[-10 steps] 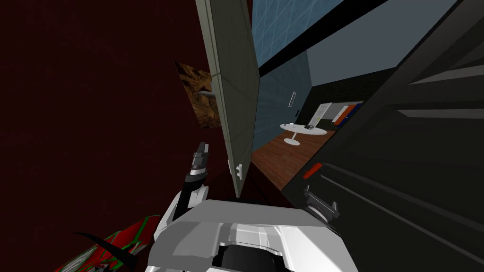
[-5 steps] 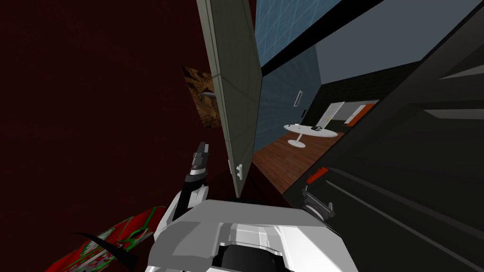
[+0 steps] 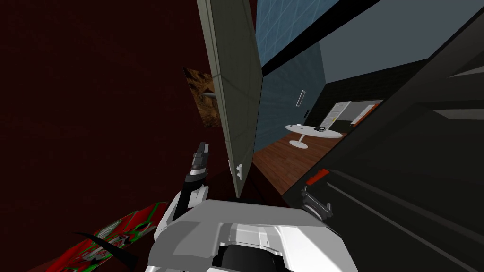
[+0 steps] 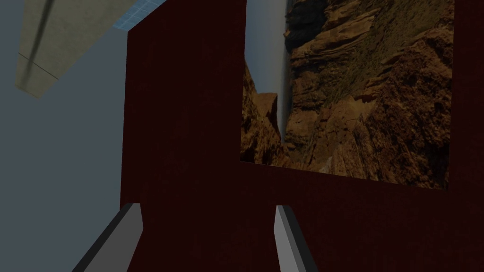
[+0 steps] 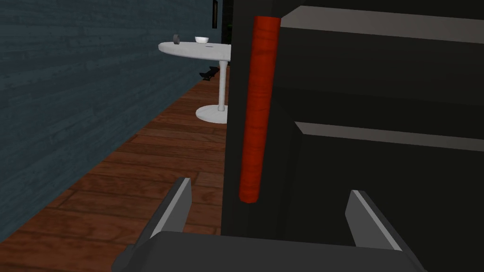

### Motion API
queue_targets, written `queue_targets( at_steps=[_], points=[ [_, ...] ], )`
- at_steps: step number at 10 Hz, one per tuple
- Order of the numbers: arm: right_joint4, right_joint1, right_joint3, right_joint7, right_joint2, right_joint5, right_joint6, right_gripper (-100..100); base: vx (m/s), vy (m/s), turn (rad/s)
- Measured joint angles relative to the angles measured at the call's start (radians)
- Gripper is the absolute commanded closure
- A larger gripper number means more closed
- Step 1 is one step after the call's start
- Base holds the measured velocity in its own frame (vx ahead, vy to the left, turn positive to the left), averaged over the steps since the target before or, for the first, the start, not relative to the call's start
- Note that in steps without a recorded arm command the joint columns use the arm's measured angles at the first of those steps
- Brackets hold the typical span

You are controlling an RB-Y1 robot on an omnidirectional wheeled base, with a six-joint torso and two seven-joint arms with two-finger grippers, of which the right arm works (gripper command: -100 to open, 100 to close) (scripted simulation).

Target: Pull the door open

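Right wrist view: right jaws apart either side of the orange-red bar handle (image 5: 257, 108) on the black door (image 5: 378, 189), not clamped, so a pull likely slips off; left jaws apart, facing the dark red wall (image 4: 184, 141).

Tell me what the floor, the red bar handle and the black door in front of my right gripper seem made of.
The floor looks like wood planks: brown, with grain and seams between the boards, and a low sheen. The handle is a round orange-red bar with mottled streaks, perhaps stained wood or paint; I cannot tell which. The door is flat matte black with paler panel ledges, and no material shows.
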State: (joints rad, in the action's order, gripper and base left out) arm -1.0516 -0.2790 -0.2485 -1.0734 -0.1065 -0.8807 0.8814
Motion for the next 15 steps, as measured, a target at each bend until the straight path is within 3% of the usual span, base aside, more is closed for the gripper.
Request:
queue_targets(
  at_steps=[3, 11, 15],
  points=[
    [0.034, 0.019, -0.001, -0.017, 0.000, -0.007, 0.003, -100, 0.001, -0.026, 0.043],
    [0.054, 0.031, -0.003, -0.032, 0.001, -0.015, 0.000, -100, 0.002, -0.012, 0.032],
    [0.111, 0.024, -0.029, -0.085, -0.044, -0.033, 0.003, -100, 0.084, 0.077, 0.153]
  ],
)
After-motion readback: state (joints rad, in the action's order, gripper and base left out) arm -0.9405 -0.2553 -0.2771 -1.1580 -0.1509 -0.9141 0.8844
